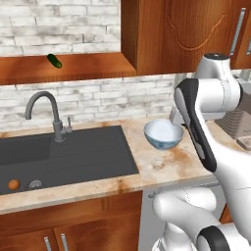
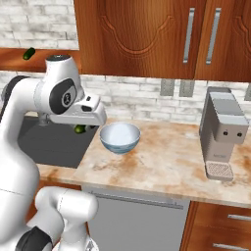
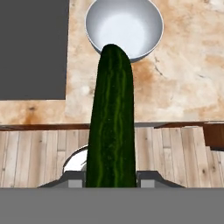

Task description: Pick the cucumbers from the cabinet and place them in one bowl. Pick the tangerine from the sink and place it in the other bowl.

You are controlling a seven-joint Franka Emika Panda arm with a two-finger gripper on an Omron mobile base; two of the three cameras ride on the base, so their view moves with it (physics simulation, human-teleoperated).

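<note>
Pincer (image 3: 111, 177), seen from the hand camera, gripping a cucumber (image 3: 111, 118) near one end; the vegetable stands between the two fingertips and runs away from the camera, its free end overlapping the near rim of the blue bowl (image 3: 124, 27). From the right base camera a green patch of the same cucumber (image 2: 79, 129) shows under the hand, just beside the bowl (image 2: 120, 137) on its sink side, above the counter (image 2: 162, 162).

The bowl stands on the counter just right of the sink (image 1: 63, 152) and looks empty. A second cucumber (image 1: 54, 61) lies on the open shelf of the cabinet (image 1: 68, 66). The tangerine (image 1: 14, 184) rests on the sink floor beside the drain (image 1: 34, 184). A grey coffee machine (image 2: 223, 135) stands well apart at the right of the counter.

Stage, as judged: first cucumber in transit to the bowl, not yet over its centre.

Risks:
- Release before the hand is over the bowl, so that the cucumber strikes the rim and rolls onto the counter or into the sink.
- The long free end catching the rim on descent and tipping or pushing the bowl.
- The glossy skin, held near one end only, pivoting or slipping in the grip.
</note>
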